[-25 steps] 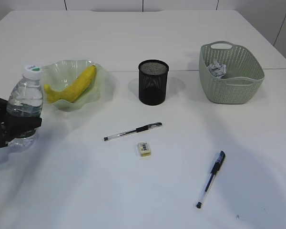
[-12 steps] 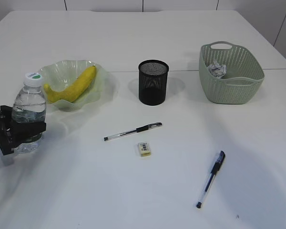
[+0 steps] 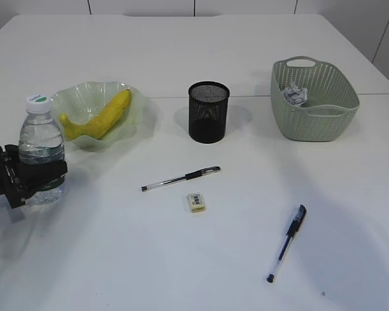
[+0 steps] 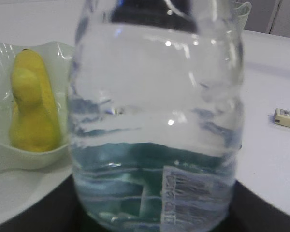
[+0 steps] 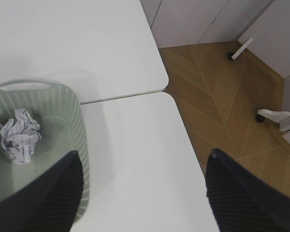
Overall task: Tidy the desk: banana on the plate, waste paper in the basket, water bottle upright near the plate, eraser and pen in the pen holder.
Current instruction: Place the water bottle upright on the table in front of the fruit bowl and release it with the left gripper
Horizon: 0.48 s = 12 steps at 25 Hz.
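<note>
The clear water bottle (image 3: 41,148) with a green-marked white cap stands upright left of the plate, its base at or just above the table. My left gripper (image 3: 36,181) is shut on its lower body. In the left wrist view the bottle (image 4: 157,121) fills the frame. The banana (image 3: 102,115) lies on the pale green plate (image 3: 138,110). The black mesh pen holder (image 3: 208,111) stands mid-table. A black pen (image 3: 181,178), an eraser (image 3: 196,201) and a blue pen (image 3: 286,243) lie loose. Crumpled paper (image 5: 19,135) lies in the basket (image 3: 314,98). My right gripper (image 5: 142,193) hangs open and empty beside the basket.
The left wrist view shows the banana (image 4: 31,108) on the plate (image 4: 19,162) just left of the bottle, and the eraser (image 4: 286,118) far to the right. The table's right edge and wooden floor (image 5: 217,96) lie past the right gripper.
The bottle was tilted in my left gripper and now stands upright. It has moved slightly right and lower. The loose pens and eraser have not moved.
</note>
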Each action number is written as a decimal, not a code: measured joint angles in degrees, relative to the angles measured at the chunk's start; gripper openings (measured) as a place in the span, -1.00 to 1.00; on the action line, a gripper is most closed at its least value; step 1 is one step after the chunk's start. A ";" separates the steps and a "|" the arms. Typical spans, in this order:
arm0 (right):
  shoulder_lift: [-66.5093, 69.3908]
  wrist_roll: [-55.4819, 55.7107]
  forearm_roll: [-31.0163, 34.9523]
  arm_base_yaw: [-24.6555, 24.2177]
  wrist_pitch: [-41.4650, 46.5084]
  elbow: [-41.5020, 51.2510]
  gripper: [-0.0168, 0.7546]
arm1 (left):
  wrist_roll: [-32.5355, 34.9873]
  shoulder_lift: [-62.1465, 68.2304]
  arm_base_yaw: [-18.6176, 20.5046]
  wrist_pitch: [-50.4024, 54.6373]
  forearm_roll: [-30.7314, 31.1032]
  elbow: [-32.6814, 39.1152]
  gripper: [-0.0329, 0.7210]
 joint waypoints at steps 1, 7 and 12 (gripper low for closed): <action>0.00 0.00 0.00 0.00 0.00 0.00 0.56 | 0.00 0.01 0.00 0.00 0.00 -0.04 0.11; 0.00 0.00 0.00 0.00 -0.32 0.00 0.56 | 0.00 0.13 0.00 0.00 -0.11 -0.04 0.11; 0.00 0.00 0.00 0.00 -0.90 0.00 0.56 | 0.00 0.13 -0.88 0.00 -0.47 -0.13 0.11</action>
